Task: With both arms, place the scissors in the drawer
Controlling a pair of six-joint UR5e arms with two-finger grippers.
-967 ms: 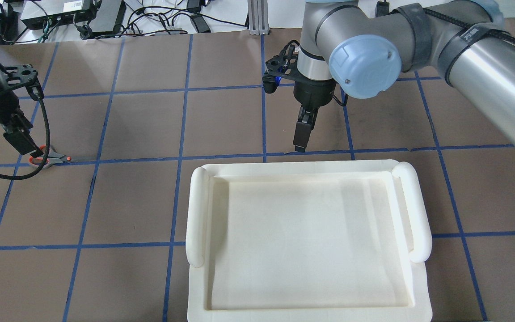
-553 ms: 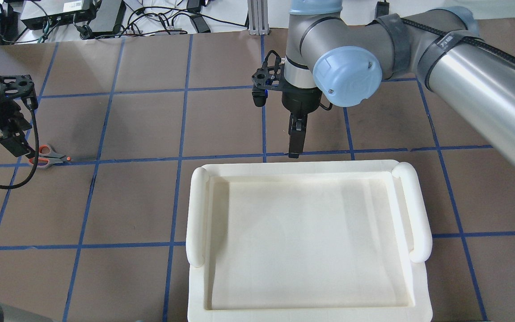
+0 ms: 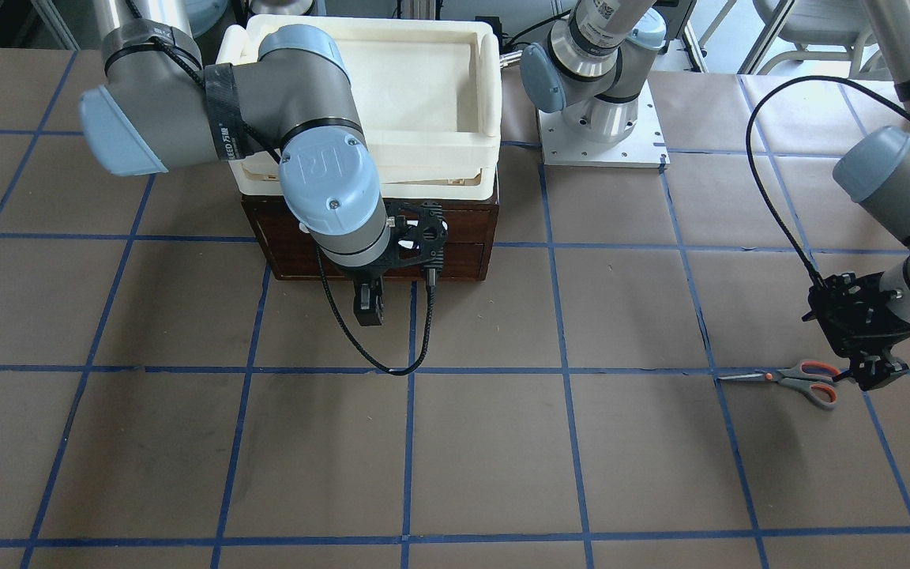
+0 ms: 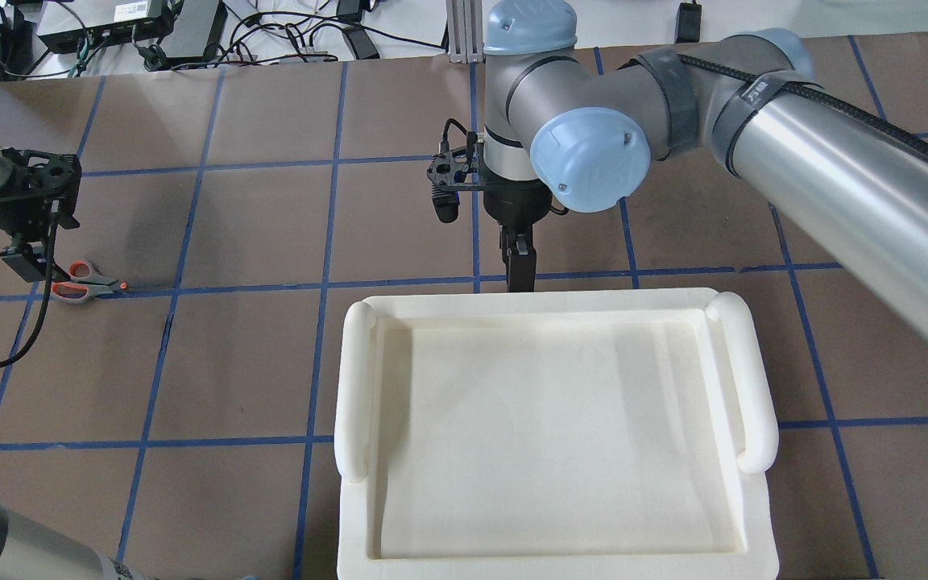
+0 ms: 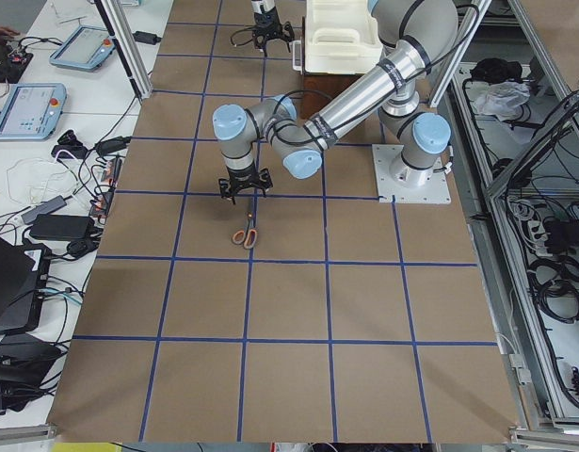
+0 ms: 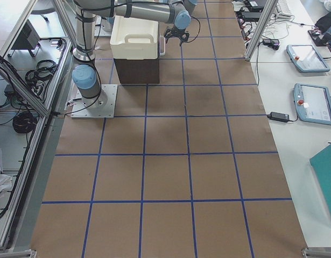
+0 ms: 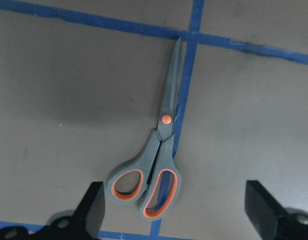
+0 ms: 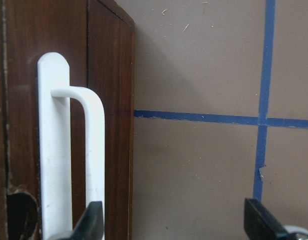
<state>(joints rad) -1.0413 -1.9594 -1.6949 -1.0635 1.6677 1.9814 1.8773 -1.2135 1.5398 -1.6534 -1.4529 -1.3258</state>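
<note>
Scissors [image 7: 159, 160] lie flat and closed on the brown table [image 3: 463, 458], blades running along a strip of blue tape [image 7: 196, 15], tip right at a tape crossing. That puts them far out on the robot's left side, well apart from the drawer [image 3: 455, 253]. Left gripper [image 7: 176, 202] hangs just over the handle loops, fingers [image 7: 93, 207] spread wide, one either side of the loops, and nothing grasped. Across the table, the drawer sits shut in its dark wooden box, white bar handle [image 8: 56, 150] on the front, a cream tray [image 4: 359, 387] stacked on top. Right gripper [image 8: 174, 222] is down in front of that drawer face, fingers [image 8: 259, 220] spread apart too, holding nothing; one finger is just beside the handle, though I cannot tell if it touches.
</note>
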